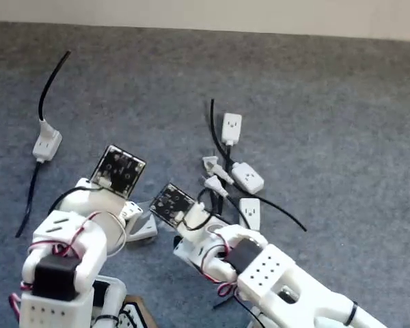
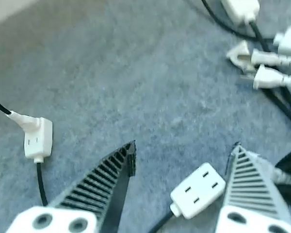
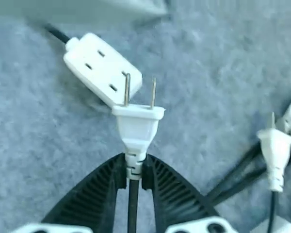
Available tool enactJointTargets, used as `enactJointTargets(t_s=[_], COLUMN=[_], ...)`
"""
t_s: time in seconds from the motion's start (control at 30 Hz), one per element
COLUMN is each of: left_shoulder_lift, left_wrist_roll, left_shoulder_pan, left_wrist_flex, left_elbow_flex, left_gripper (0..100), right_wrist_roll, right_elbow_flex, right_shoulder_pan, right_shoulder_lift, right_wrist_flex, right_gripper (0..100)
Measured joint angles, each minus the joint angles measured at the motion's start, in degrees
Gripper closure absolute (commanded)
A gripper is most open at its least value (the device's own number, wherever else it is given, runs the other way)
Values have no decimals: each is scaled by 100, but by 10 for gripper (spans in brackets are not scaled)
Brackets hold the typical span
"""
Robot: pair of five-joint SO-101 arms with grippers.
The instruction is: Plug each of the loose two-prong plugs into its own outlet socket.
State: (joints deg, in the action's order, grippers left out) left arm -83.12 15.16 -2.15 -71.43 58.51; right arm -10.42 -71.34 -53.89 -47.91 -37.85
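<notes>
Holding noted: plug [image 3: 137, 124] is pinched at its cord neck by right gripper [image 3: 133, 177] | prongs [image 3: 127, 90] are pointed at outlet socket [image 3: 99, 65] lying just ahead, slanted across plug's axis | left gripper [image 2: 184, 148] is spread wide, empty.

The right gripper [image 3: 133, 172] pinches a white plug [image 3: 137, 124] by its cord end, prongs pointing at an outlet socket [image 3: 99, 68] on grey carpet [image 3: 39, 136].
</notes>
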Motion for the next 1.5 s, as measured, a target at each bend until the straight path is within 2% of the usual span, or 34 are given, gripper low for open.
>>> enactJointTargets(t_s=[0.17, 0.33, 0.7, 0.9, 1.3, 1.5], left_shoulder_lift=[-149, -132, -229, -229, -167, 35], left_wrist_roll=[-44, -44, -79, -79, -79, 62], left_shoulder_pan=[0, -9, 0, 0, -123, 501], left_wrist_flex=[79, 607, 818, 818, 818, 536], left_elbow_flex=[273, 1134, 1749, 1749, 1776, 932], left_gripper=[701, 701, 701, 701, 702, 702], right_wrist_roll=[88, 158, 185, 167, 123, -132], right_elbow_flex=[202, 360, 1204, 1565, 1600, 1609], right_shoulder_pan=[-229, -290, -44, 0, 18, 264], right_shoulder_lift=[141, 88, -624, -976, -993, -993], right_wrist_flex=[35, -202, -1327, -1811, -1820, -1829], right_gripper=[993, 993, 993, 993, 993, 993])
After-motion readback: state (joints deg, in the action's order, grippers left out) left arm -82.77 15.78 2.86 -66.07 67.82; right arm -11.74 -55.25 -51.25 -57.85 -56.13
